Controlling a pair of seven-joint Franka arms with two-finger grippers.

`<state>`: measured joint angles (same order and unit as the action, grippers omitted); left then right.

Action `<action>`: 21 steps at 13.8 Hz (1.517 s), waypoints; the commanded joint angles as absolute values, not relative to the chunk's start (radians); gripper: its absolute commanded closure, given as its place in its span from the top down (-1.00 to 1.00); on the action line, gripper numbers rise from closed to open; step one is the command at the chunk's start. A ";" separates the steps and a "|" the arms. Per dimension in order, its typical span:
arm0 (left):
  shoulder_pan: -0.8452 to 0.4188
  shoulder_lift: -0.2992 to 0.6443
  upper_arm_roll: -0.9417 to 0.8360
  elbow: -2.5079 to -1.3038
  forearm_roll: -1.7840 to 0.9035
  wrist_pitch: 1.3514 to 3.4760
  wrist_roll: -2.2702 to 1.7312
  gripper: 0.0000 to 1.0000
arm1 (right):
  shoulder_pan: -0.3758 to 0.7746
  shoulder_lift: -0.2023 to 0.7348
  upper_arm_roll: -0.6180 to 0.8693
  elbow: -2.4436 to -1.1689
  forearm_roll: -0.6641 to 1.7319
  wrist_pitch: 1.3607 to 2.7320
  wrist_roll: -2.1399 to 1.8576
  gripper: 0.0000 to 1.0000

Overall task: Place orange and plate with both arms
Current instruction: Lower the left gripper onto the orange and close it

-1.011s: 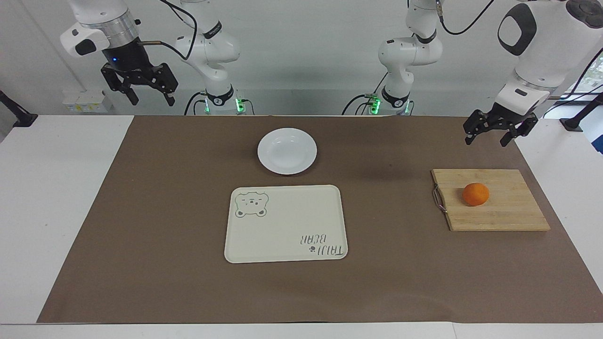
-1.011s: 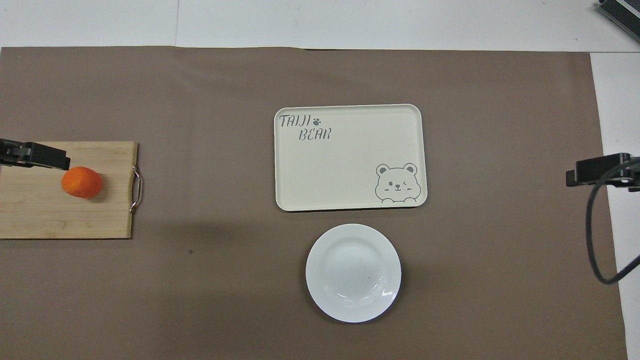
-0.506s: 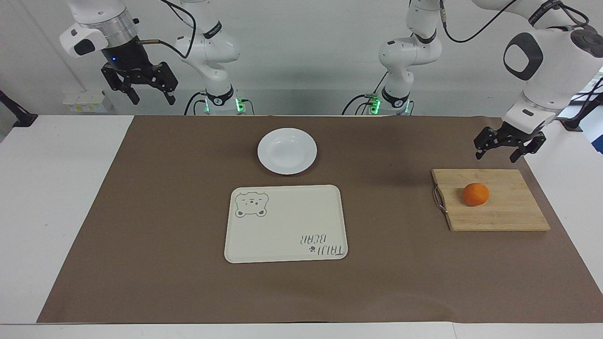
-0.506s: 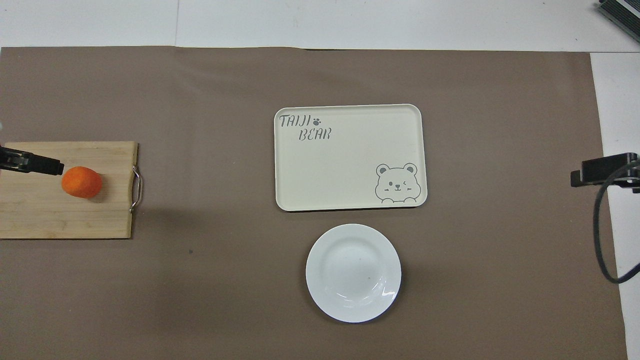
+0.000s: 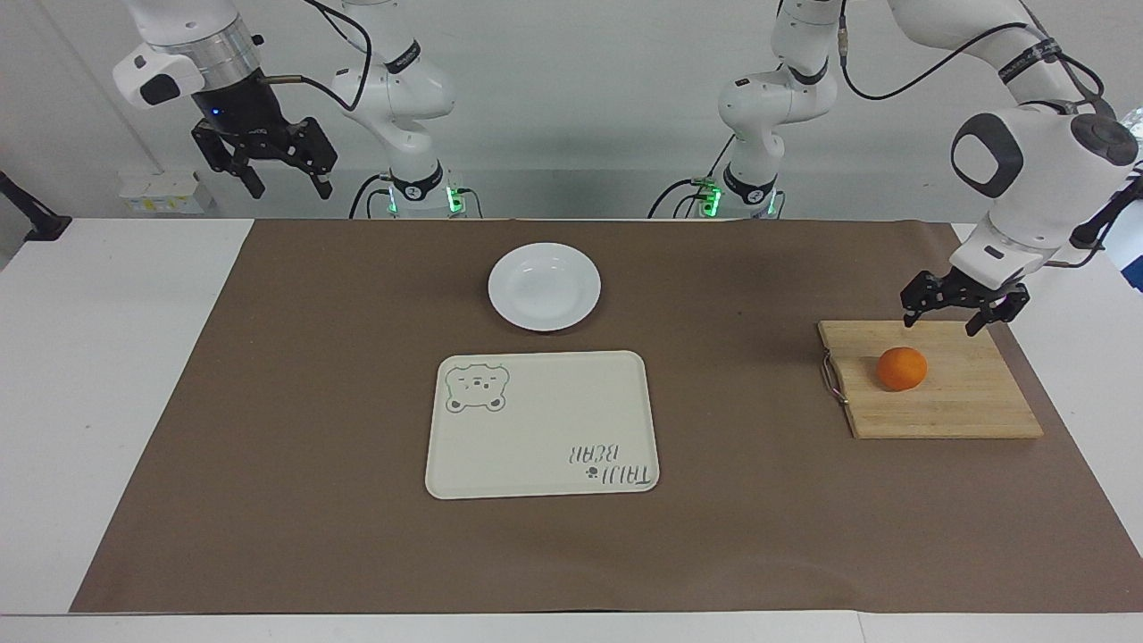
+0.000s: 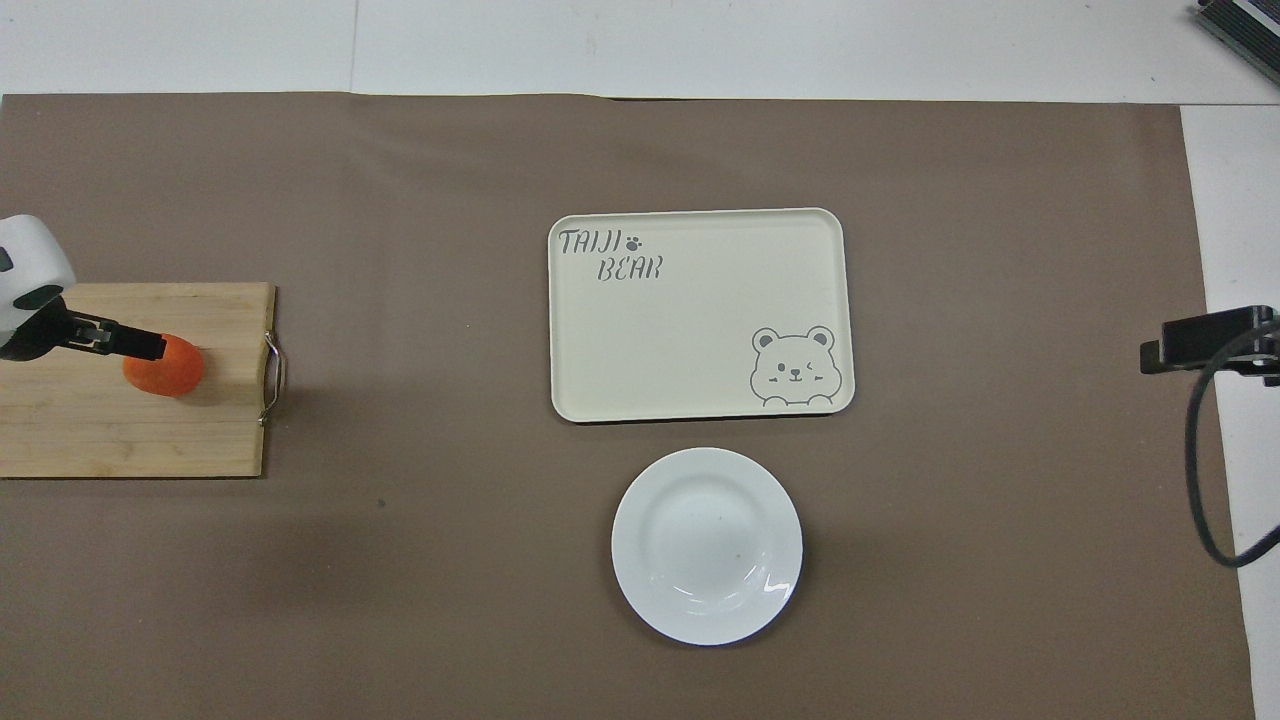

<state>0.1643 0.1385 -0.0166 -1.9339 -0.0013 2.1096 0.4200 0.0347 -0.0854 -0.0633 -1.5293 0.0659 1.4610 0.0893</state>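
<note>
Below the left tool [image 5: 951,314], on the cutting board [image 5: 964,411], lies the orange [image 5: 901,368]; this tool hangs released, apparently just short of it. Lower squarely so both fingers straddle the fruit. Right tool [image 5: 281,174], released, waits raised, well apart from the tray [image 5: 536,446] and plate [image 5: 544,286].

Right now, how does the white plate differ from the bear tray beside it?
The plate is round and plain glossy white; the tray is rectangular, cream, with a bear drawing and lettering. The plate is smaller than the tray. The plate lies nearer to the robots than the tray. Both lie flat on the brown mat, apart, with nothing on them.
</note>
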 commanded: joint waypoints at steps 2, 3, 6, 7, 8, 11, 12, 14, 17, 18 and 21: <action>0.175 0.213 -0.021 -1.953 -0.015 2.209 0.462 1.00 | 0.025 -0.092 -0.061 -1.525 0.086 1.447 0.077 1.00; 0.175 0.228 -0.021 -1.968 -0.015 2.241 0.463 1.00 | 0.025 -0.092 -0.061 -1.525 0.086 1.447 0.077 1.00; 0.179 0.241 -0.021 -2.014 -0.015 2.305 0.530 1.00 | 0.025 -0.092 -0.061 -1.525 0.086 1.447 0.077 1.00; 0.189 0.241 -0.021 -2.022 -0.015 2.315 0.541 1.00 | 0.025 -0.092 -0.061 -1.525 0.086 1.447 0.077 1.00; 0.201 0.242 -0.021 -2.028 -0.015 2.316 0.549 1.00 | 0.025 -0.092 -0.061 -1.525 0.086 1.447 0.077 1.00; 0.212 0.241 -0.021 -2.072 -0.015 2.345 0.577 1.00 | 0.025 -0.092 -0.061 -1.525 0.086 1.447 0.077 1.00; 0.212 0.239 -0.021 -2.078 -0.015 2.341 0.577 0.39 | 0.025 -0.092 -0.061 -1.525 0.086 1.447 0.077 1.00; 0.212 0.239 -0.021 -2.063 -0.015 2.335 0.577 -1.00 | 0.025 -0.092 -0.061 -1.525 0.086 1.447 0.077 1.00; 0.198 0.226 -0.021 -1.997 -0.015 2.274 0.554 -1.00 | 0.025 -0.094 -0.061 -1.525 0.066 1.443 0.074 1.00; 0.193 0.222 -0.021 -1.964 -0.015 2.240 0.533 -1.00 | 0.037 -0.094 -0.061 -1.526 0.037 1.450 0.063 1.00; 0.163 0.219 -0.029 -1.873 -0.015 2.152 0.395 -1.00 | 0.038 -0.091 -0.049 -1.528 0.002 1.471 -0.005 1.00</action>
<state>0.1956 0.2317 -0.0325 -1.9303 -0.0026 2.2194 0.4745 0.0374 -0.0855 -0.0554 -1.5290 0.0217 1.4626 0.0333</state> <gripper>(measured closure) 0.247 0.000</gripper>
